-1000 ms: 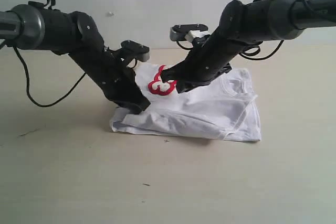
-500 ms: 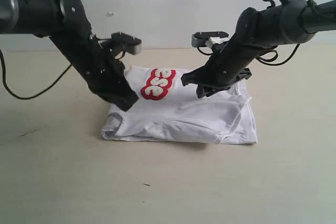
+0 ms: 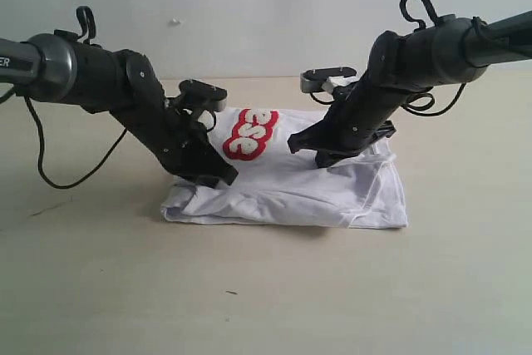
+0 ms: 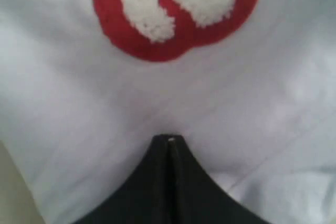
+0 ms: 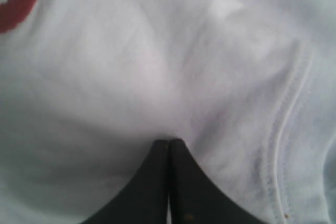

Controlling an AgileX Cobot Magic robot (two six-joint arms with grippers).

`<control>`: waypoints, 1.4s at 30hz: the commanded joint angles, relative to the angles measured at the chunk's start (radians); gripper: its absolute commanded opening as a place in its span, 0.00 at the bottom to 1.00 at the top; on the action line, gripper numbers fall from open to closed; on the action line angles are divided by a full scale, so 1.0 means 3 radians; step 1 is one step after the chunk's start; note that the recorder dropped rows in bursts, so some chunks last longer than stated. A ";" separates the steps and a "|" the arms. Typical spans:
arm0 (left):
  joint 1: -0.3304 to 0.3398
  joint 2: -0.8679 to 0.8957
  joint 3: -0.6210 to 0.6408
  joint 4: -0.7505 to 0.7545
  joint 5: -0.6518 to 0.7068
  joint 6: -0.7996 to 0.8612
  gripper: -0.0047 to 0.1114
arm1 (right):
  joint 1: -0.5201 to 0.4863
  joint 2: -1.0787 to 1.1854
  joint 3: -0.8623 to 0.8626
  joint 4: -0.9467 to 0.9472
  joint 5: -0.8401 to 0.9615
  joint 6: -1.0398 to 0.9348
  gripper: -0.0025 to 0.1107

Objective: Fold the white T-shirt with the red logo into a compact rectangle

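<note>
The left fingers (image 3: 218, 177) touch the left side of the white T-shirt (image 3: 291, 193), which lies folded on the desk (image 3: 266, 288). The far view shows the whole shirt, but not how the fingers stand. The left wrist view does: they are closed tight, tips on the cloth near the red logo (image 3: 249, 133). I cannot tell if any cloth is pinched. In the middle, the logo faces up. The right fingers (image 3: 326, 158) rest on the shirt's right half. Their wrist view shows them closed tight too, beside a stitched seam (image 5: 278, 129), with only a red edge of the logo showing
</note>
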 commanded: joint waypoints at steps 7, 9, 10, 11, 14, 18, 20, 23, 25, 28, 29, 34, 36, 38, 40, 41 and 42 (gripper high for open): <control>-0.0009 -0.0216 0.0426 0.0265 0.0489 -0.0086 0.04 | 0.0079 -0.0007 -0.0001 0.0108 0.0369 -0.0051 0.02; -0.0009 -0.0357 0.0488 0.0265 0.0392 -0.0086 0.04 | 0.0104 -0.0009 0.0006 0.0116 0.0378 -0.0051 0.02; -0.0009 -0.0433 0.0507 0.0258 0.0342 -0.0086 0.04 | 0.0111 -0.0009 0.0026 0.0141 0.0385 -0.0051 0.02; -0.0002 -0.0493 0.0524 0.0258 0.0305 -0.0086 0.04 | 0.0125 -0.0025 0.0044 0.0167 0.0364 -0.0087 0.02; 0.0013 -0.0668 0.0525 0.0258 0.0273 -0.0086 0.04 | 0.0143 -0.0088 0.0150 0.0311 0.0250 -0.0206 0.02; 0.0083 -0.0806 0.0525 0.0197 0.0256 -0.0093 0.04 | 0.0143 -0.0155 0.0230 0.0368 0.0205 -0.0249 0.02; 0.0111 -0.0845 0.0525 0.0172 0.0256 -0.0093 0.04 | 0.0143 -0.0189 0.0230 0.0353 0.0213 -0.0249 0.02; 0.0140 -0.0894 0.0557 0.0172 0.0237 -0.0093 0.04 | 0.0143 -0.0289 0.0230 0.0353 0.0198 -0.0249 0.02; 0.0160 -0.0920 0.0596 0.0172 0.0213 -0.0080 0.04 | 0.0143 -0.0389 0.0230 0.0353 0.0192 -0.0249 0.02; 0.0185 -0.0924 0.0600 0.0172 0.0213 -0.0074 0.04 | 0.0143 -0.0535 0.0230 0.0353 0.0160 -0.0249 0.02; 0.0193 -0.0924 0.0600 0.0172 0.0213 -0.0074 0.04 | 0.0143 -0.0572 0.0230 0.0353 0.0160 -0.0249 0.02; 0.0192 -0.0924 0.0610 0.0134 0.0213 -0.0074 0.04 | 0.0143 -0.0696 0.0236 0.0353 0.0160 -0.0241 0.02; 0.0192 -0.0941 0.0618 0.0129 0.0213 -0.0074 0.04 | 0.0143 -0.0688 0.0250 0.0337 0.0160 -0.0200 0.02; 0.0192 -0.0965 0.0621 0.0109 0.0213 -0.0074 0.04 | 0.0143 -0.0655 0.0326 0.0299 0.0073 -0.0188 0.02; 0.0192 -0.1018 0.0621 0.0102 0.0204 -0.0074 0.04 | 0.0143 -0.0599 0.0439 0.0245 -0.0082 -0.0152 0.02; 0.0192 -0.1046 0.0621 0.0102 0.0185 -0.0074 0.04 | 0.0143 -0.0568 0.0486 0.0161 -0.0181 -0.0091 0.02; 0.0192 -0.1079 0.0621 0.0094 0.0169 -0.0074 0.04 | 0.0143 -0.0533 0.0508 0.0053 -0.0251 -0.0008 0.02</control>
